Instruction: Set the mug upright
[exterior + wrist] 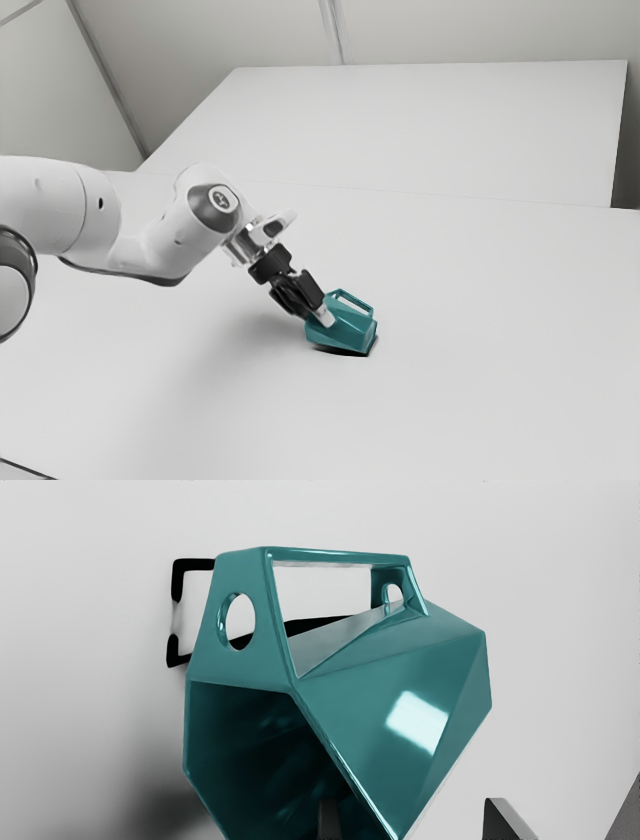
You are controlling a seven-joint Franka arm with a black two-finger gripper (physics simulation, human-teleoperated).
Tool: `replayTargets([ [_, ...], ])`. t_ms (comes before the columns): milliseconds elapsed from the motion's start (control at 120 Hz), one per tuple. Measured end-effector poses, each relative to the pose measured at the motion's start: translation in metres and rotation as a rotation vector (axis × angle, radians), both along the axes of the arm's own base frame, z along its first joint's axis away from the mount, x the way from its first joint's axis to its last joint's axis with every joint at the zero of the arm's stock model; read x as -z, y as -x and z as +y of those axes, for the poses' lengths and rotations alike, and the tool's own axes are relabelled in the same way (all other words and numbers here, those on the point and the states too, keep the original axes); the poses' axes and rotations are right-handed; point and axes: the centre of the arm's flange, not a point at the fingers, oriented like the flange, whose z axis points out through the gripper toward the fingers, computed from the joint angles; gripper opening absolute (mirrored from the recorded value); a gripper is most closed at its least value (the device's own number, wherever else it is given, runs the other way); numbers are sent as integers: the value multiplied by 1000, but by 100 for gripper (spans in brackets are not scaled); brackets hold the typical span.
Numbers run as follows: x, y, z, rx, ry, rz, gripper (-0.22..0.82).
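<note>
Wall, far left of the exterior view: pale grey (50,90), met by a second wall face at a dark upright seam.
Arm: one, white with grey joint trim (150,225); extended from the exterior view's left toward its right, angled downward at the wrist.
End effector: black, two-fingered (323,316); tilted, pointed down toward the mouth of the mug (345,330).
End effector, state: fingers parted by a wide gap; one fingertip (329,825) seen within the mug's mouth, the other (492,825) outside the body, the wall of the mug being set between them; nothing gripped.
Mug, finish: teal, glossy, faceted; a bright reflection is carried on one side face.
Mug, position: on the worktop (480,380), at the fingertips, near the middle of the exterior view.
Mug, attitude: laid over on its side; mouth (240,740) turned toward the end effector, base directed to the exterior view's right.
Handle: angular, open-framed (340,555), pierced by a round hole at each end; raised along the upper side of the body.
Shadow: black, cast on the worktop beneath the mug and, in the wrist view, beside the handle as a bracket shape (177,582).
Rear surface: white, broad (420,120), set behind the worktop.
</note>
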Motion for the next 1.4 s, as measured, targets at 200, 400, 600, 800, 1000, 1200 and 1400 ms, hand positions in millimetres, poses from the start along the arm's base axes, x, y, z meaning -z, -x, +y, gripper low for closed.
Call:
replayTargets([
  [200, 10, -2, 4, -12, 28, -29, 8],
  [400, 18, -8, 7, -14, 60, -84, -6],
  [600, 0, -17, -8, 45, 76, -178, -15],
  [800, -15, -21, -19, 91, 82, -247, -17],
  [1000, -36, -21, -30, 128, 80, -317, -18],
  [1200, -62, -18, -36, 194, 24, -379, -18],
  [1400, -82, -20, -42, 300, -116, -403, -18],
])
